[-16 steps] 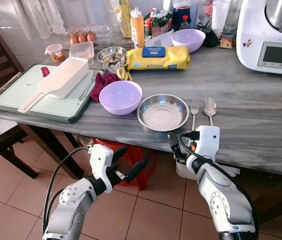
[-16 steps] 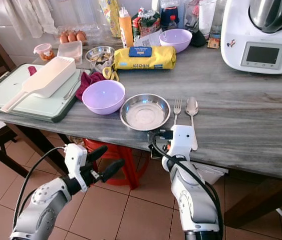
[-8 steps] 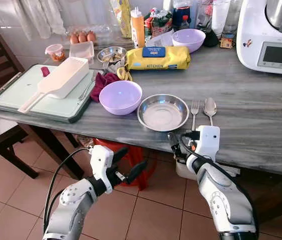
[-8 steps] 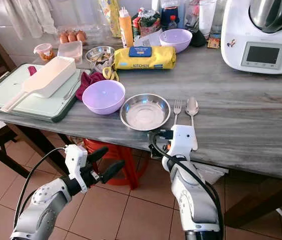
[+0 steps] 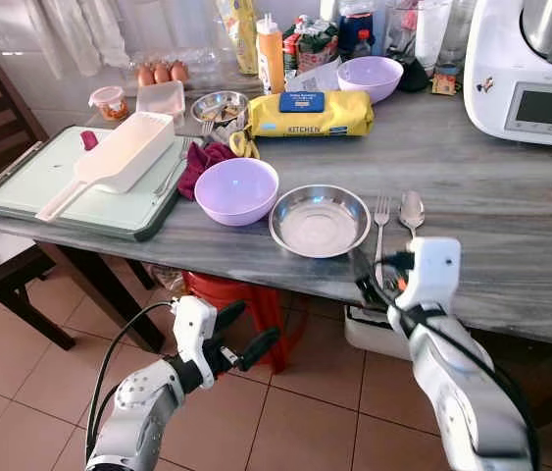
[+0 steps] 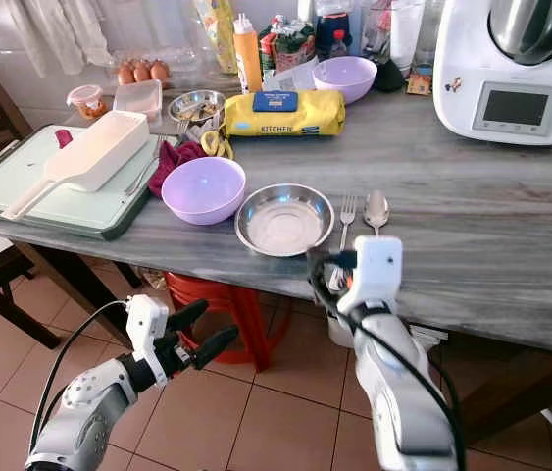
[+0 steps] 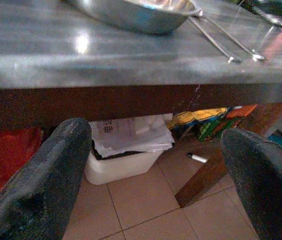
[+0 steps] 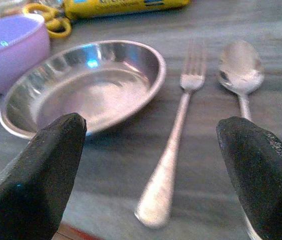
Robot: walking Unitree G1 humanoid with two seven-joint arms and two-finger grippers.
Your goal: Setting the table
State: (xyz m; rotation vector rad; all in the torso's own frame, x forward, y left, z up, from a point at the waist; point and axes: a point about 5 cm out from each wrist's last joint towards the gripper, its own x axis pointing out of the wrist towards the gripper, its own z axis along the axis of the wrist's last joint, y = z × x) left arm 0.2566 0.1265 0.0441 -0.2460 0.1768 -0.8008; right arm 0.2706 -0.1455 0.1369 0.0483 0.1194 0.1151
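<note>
The grey table (image 5: pixel 511 211) ran across the scene, with a white kitchen machine (image 5: pixel 535 64) at its far right corner and a pale green tray (image 5: pixel 79 196) at the left end holding a white scoop (image 5: pixel 119 157). A yellow packet (image 5: pixel 310 113) lay at the back, with a second purple bowl (image 5: pixel 370 77) behind it. Near the front edge sat a purple bowl (image 5: pixel 236 190), and just to its right an empty metal plate (image 5: pixel 320 220). Right of the plate lay a fork (image 5: pixel 380 231) and then a spoon (image 5: pixel 411 216), side by side, not touching, handles toward the robot.

The right gripper (image 8: pixel 156 150) was at the table edge, fingers spread wide and holding nothing, pointed at the fork handle with the plate and spoon either side. The left gripper (image 5: pixel 241 334) hung below the tabletop over the tiled floor (image 5: pixel 21 383), fingers also apart and empty, near a red stool (image 5: pixel 241 294).
</note>
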